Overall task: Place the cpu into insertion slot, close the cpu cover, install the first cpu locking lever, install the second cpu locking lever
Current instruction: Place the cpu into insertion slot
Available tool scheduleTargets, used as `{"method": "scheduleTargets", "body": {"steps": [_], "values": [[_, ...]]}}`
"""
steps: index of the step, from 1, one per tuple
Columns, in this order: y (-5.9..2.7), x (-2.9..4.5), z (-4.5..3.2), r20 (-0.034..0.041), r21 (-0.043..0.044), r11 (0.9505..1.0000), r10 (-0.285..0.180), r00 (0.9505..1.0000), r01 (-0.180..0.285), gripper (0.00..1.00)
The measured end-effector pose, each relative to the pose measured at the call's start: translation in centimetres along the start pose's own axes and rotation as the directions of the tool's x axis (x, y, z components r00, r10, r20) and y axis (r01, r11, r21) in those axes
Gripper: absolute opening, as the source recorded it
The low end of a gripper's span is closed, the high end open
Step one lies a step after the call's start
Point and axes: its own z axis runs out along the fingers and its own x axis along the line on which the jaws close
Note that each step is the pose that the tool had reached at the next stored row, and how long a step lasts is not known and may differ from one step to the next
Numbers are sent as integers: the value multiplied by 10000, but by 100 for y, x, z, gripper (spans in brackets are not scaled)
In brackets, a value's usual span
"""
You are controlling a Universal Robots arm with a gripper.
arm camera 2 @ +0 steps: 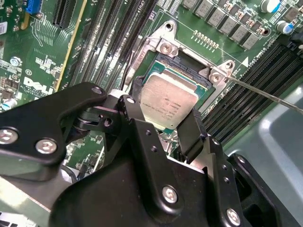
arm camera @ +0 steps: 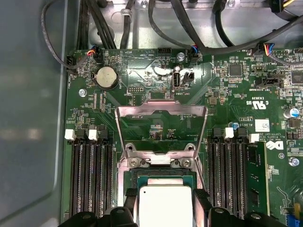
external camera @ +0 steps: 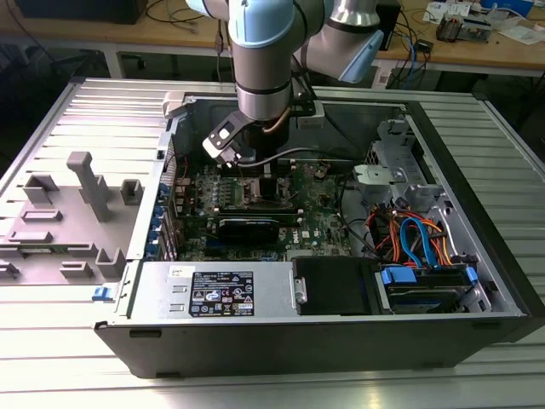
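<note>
Gripper (arm camera: 164,197) is down inside the open black PC case (external camera: 298,349) on the ribbed metal bench (external camera: 51,341). Its black fingers (arm camera 2: 189,132) are set narrow, clamped on opposite edges of the small flat square silver-grey cpu (arm camera 2: 168,101). The cpu hangs directly over the square dark insertion slot (arm camera: 142,176) with the silvery surround, mid green motherboard (arm camera: 227,94), between two banks of long black RAM slots (arm camera: 90,179). Can't tell if it's touching the slot. The thin silvery cpu cover (arm camera: 161,110), a frame with a big cut-out, stands swung up at the slot's far edge. Risks: in the second wrist view the chip looks offset toward the gripper, possibly parallax. If it's real, letting go skewed could park a corner on the surround or bend contacts. A sideways nudge could knock the raised cover down onto the fingers. Room is tight. RAM banks sit close on both sides, the cover is just ahead, and a thin steel locking lever (arm camera 2: 265,94) juts out on one side. Only straight up is clear.
</note>
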Motion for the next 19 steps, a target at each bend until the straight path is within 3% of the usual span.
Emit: {"method": "scheduleTargets", "body": {"steps": [7, 19], "values": [[0, 20, 7, -1, 1, 10000, 0, 10000, 0, 54], [-7, 23, 86, 0, 14, 10000, 21, 10000, -21, 54]]}}
